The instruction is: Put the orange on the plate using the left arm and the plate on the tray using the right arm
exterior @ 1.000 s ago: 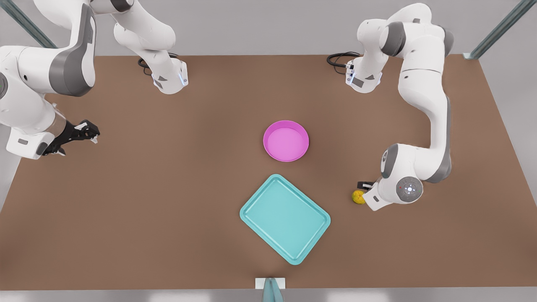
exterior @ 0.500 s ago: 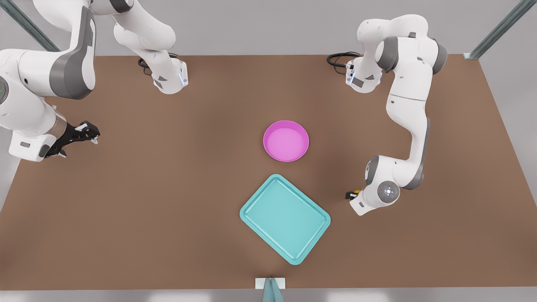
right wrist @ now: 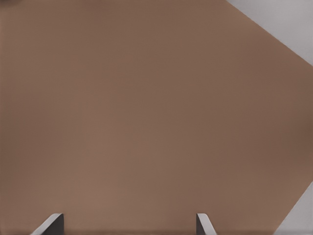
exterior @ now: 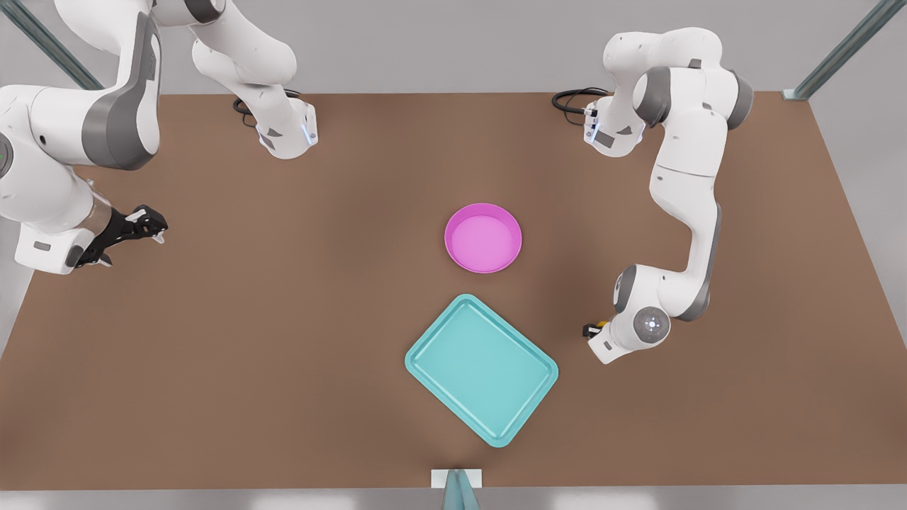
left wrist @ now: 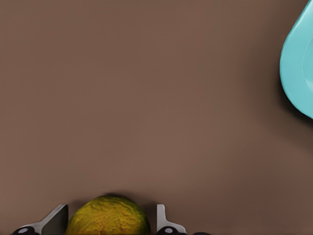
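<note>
The table (exterior: pixel 283 319) carries the tray (exterior: pixel 482 370) and, at its 12 o'clock, the plate (exterior: pixel 483 238). At the tray's 3 o'clock the left gripper (left wrist: pixel 111 226) straddles the orange (left wrist: pixel 108 218), fingers (left wrist: pixel 164 220) just beside it, contact unclear. It sits slightly lower than half a second ago. The right gripper (right wrist: pixel 129 224) waits open at the table's 9 o'clock.

My arms (exterior: pixel 691 177) are white with grey joint bands; my fingers (left wrist: pixel 164 220) are pale grey on black mounts. The orange (left wrist: pixel 108 217) is mottled yellow-orange with a greenish tint. The plate (exterior: pixel 483 238) is bright pink, the tray (exterior: pixel 482 370) teal, the table (exterior: pixel 283 319) plain brown.
</note>
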